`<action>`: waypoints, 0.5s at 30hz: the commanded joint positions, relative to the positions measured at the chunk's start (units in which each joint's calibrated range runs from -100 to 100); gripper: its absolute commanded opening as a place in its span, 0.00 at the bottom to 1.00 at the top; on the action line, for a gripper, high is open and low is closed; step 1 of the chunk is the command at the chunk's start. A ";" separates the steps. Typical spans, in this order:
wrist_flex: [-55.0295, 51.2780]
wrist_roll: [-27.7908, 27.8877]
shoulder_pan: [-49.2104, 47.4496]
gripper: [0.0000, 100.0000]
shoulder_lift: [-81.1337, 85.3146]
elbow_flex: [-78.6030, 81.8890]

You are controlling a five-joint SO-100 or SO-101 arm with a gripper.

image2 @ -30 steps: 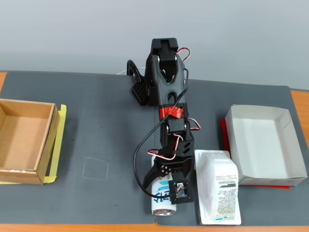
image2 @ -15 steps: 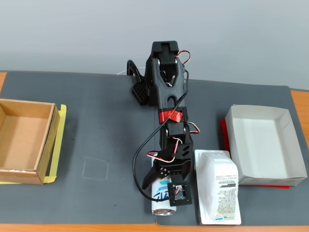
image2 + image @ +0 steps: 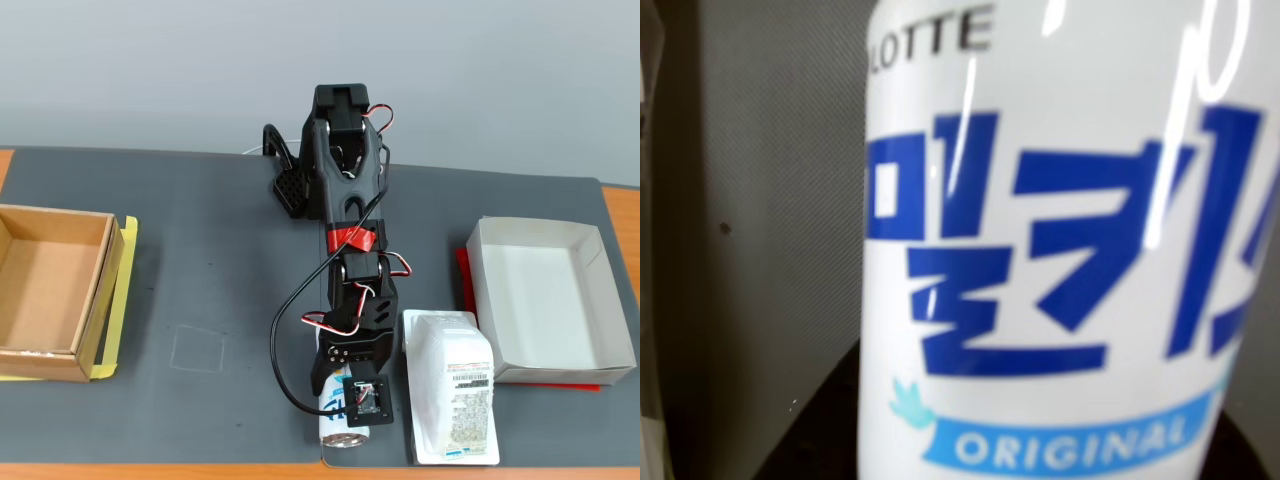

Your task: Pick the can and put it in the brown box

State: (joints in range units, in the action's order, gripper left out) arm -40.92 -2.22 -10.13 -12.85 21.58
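The can (image 3: pixel 335 412), white with blue Korean lettering, lies on the dark mat near the table's front edge, its silver end toward the camera in the fixed view. My gripper (image 3: pixel 345 395) is lowered over it, jaws drawn in against its sides, the left fingertip clear of the wrist camera mount. In the wrist view the can (image 3: pixel 1060 250) fills most of the picture, with a dark finger (image 3: pixel 810 450) low beside it. The brown box (image 3: pixel 96 295) stands open at the far left edge of the mat, well apart from the arm.
A flat white wrapped package (image 3: pixel 455 390) with a barcode label lies right beside the can. A white paper tray-like box (image 3: pixel 482 285) stands at the right on a red sheet. Yellow paper (image 3: pixel 126 265) sticks out under the brown box.
The arm has reached lower and slightly forward over the can. The left finger, splayed outward before, has swung in against the can's side.
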 commanded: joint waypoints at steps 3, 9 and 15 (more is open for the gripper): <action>-7.31 2.38 0.13 0.12 5.10 -6.37; -14.94 8.84 4.11 0.12 12.89 -12.08; -19.71 15.35 12.08 0.12 20.26 -15.88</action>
State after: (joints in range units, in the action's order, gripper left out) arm -58.04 9.26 -2.66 0.76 11.06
